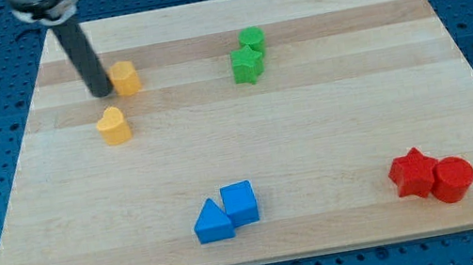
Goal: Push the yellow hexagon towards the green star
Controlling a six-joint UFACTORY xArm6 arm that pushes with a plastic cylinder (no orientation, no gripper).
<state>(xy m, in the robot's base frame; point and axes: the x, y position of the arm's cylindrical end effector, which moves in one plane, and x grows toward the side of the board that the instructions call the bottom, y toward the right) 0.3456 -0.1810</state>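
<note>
The yellow hexagon (124,77) sits at the board's upper left. My tip (101,92) stands right against its left side, touching or nearly so. The green star (247,63) lies to the right of the hexagon, past a stretch of bare wood, with a green round block (251,40) touching it just above. A second yellow block, heart-shaped (113,125), lies just below my tip.
A blue triangle (212,222) and a blue cube (239,202) sit together at the bottom middle. A red star (412,171) and a red cylinder (452,179) sit at the bottom right. The wooden board (331,127) ends in blue pegboard on all sides.
</note>
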